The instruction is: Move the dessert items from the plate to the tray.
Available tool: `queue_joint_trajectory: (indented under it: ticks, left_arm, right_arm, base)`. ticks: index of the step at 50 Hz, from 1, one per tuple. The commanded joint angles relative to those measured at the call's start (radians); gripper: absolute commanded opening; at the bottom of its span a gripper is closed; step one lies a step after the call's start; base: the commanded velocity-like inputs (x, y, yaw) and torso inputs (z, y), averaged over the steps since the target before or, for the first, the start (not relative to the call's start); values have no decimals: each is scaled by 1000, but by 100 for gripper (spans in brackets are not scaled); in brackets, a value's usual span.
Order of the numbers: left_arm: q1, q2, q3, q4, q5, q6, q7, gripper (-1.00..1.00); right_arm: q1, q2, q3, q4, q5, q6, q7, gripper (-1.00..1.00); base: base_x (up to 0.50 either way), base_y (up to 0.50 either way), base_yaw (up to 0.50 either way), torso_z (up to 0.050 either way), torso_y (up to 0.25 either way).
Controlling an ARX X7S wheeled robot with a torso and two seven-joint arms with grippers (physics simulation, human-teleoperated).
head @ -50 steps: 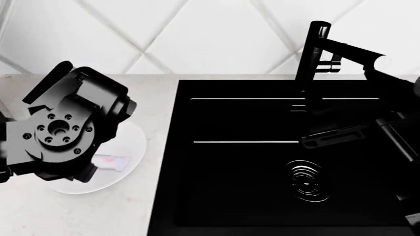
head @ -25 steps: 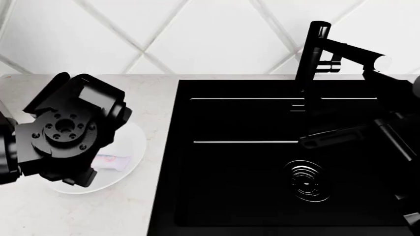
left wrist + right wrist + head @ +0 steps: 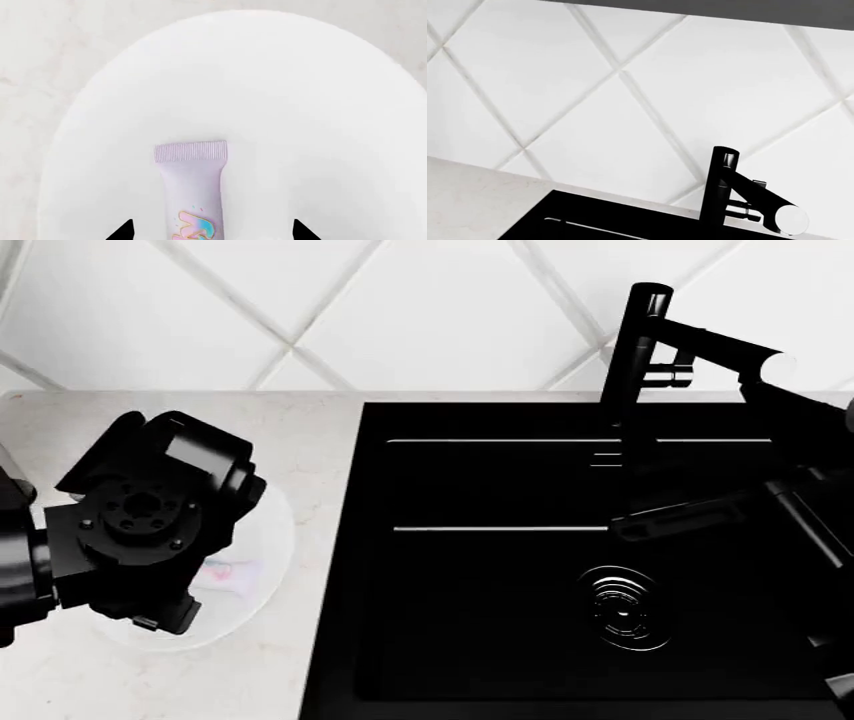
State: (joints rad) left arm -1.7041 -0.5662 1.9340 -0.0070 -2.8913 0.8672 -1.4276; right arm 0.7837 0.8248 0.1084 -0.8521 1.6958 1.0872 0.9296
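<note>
The left arm is matte black throughout. Its wrist ends in a round flange with a central bore and a ring of small screw holes, set in a blocky housing with bevelled edges; a grey sheen lies on the upper panel. The right arm shows as slim black links, hard to make out against the dark basin. In the left wrist view only two black pointed fingertips show at the frame's edge.
</note>
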Motion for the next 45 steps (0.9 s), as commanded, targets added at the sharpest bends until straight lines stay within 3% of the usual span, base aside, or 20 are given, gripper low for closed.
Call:
queue_joint_trajectory:
  ticks: [1,7,8,27,38,45]
  left_arm:
    - [36,16,-11,-38,-7,-27,22,100]
    - [42,13,-10,-37,-3,-25,23,100]
    - [42,13,-9,-35,0,-23,24,-100]
    - [0,0,-12,13,40,1,18,-100]
    - [-81,-32,-1,110,90,36,-13,-100]
    - [-180,-76,68,206,181,4,-32,-100]
  right_arm:
    - [-12,-2,-1,-3,-12,-5,-9,100]
    - [-22,-4,-2,-2,-24,-7,-18,100]
    - [-21,-4,-3,-2,-25,-7,-19,100]
    - [-27,4,-5,-2,-24,-17,-18,100]
    - [-11,7,-18,1,-17,-20,-11,100]
    - [9,22,-17,-3,13,-29,3,100]
  base:
    - [0,0,0,0,0]
    - [0,0,0,0,0]
    - [0,0,0,0,0]
    - [0,0,0,0,0]
    - [0,0,0,0,0]
    - [0,0,0,0,0]
